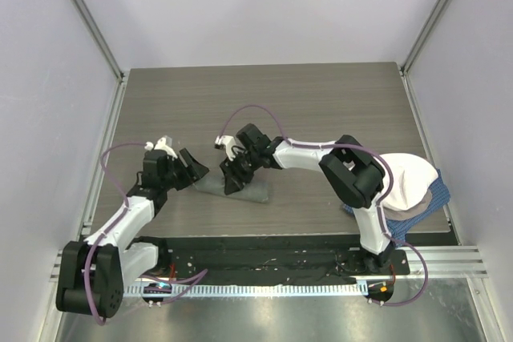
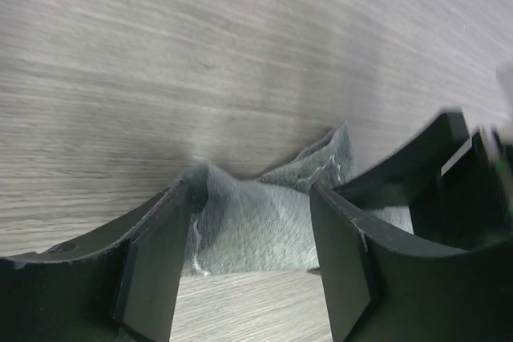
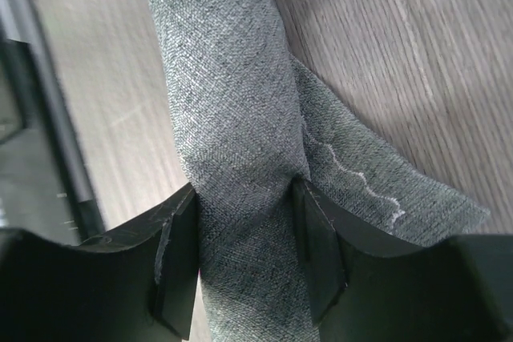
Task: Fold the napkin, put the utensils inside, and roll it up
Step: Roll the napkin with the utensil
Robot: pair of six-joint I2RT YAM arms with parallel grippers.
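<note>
Far half of the worktop [image 1: 321, 98] lies open from left edge to right edge. Mid-front, the rolled napkin [image 1: 250, 191] blocks passage. The right gripper [image 1: 235, 179] is clamped across it and the left gripper [image 1: 195, 170] stands jaws apart at its left end. A white cloth [image 1: 410, 180] heaped on a checked cloth [image 1: 438, 196] obstructs the front right corner.

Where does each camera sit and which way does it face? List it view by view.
Top external: above and behind the bases, looking down at the table; both arms show, grippers at the rolled napkin.
Left wrist: on the left arm, looking low along the table at the napkin's end; the open left gripper frames it.
Right wrist: looking down the roll; the right gripper clamps it.
Shared: all three show the napkin.
</note>
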